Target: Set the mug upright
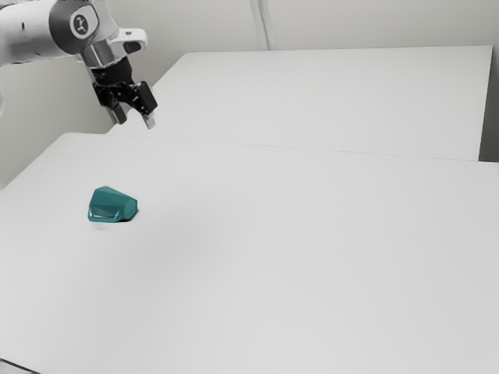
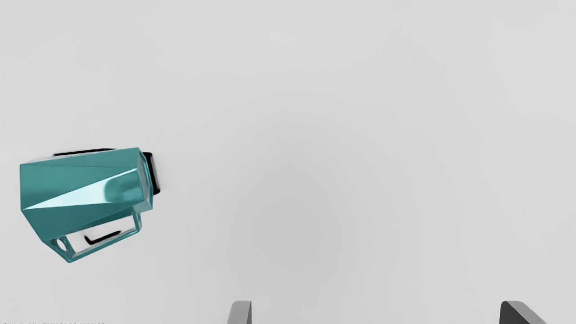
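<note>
Mug: and there it is, the teal, faceted, glossy mug, down on its side on the smooth white desk, towards the exterior view's left!
Handle: angular, teal, out on the side nearer the jaws.
Jaws: black, spread wide, gripping nothing, up above the desk, well apart from the mug.
Arm: white, reaching in from the exterior view's upper left.

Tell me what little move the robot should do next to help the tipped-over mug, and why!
I think the end effector should slide sideways toward the mug before going down. The mug lies on its side on the table. The open fingers hang above the table, and the mug is off to one side, not lined up between them.
</note>
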You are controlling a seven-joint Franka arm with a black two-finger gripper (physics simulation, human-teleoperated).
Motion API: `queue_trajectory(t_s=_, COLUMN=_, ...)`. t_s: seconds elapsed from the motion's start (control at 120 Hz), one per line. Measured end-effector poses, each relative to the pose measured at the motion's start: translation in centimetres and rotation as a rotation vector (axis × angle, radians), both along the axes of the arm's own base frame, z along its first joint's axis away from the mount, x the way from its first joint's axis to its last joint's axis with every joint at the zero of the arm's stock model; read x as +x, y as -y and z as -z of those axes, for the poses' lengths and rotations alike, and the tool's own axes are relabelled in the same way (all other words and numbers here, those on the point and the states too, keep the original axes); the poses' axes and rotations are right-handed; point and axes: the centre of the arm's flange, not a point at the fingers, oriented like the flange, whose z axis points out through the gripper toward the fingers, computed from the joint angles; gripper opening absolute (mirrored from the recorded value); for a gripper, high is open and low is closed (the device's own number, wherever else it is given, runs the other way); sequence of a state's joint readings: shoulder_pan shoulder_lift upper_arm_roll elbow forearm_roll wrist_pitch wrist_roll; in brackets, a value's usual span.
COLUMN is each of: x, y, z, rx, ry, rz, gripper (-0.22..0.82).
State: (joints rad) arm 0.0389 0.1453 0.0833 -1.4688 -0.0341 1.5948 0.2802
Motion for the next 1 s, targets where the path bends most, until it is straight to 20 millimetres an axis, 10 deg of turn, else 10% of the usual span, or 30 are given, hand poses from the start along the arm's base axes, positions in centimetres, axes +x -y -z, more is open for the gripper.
queue_trajectory(t_s=0.2, x=-1.0, y=-5.6, z=0.2, rx=0.017, ry=0.031, rz=-0.106, gripper=0.60)
queue_trajectory(t_s=0.35, x=-7.6, y=-10.5, z=4.4, rx=-0.024, ry=0.048, rz=-0.217, gripper=0.60)
queue_trajectory(t_s=0.7, x=-15.2, y=-31.3, z=13.6, rx=-0.359, ry=0.362, rz=-0.598, gripper=0.60)
queue_trajectory(t_s=1.0, x=-11.0, y=-36.8, z=21.0, rx=-0.547, ry=0.571, rz=-0.348, gripper=0.60)
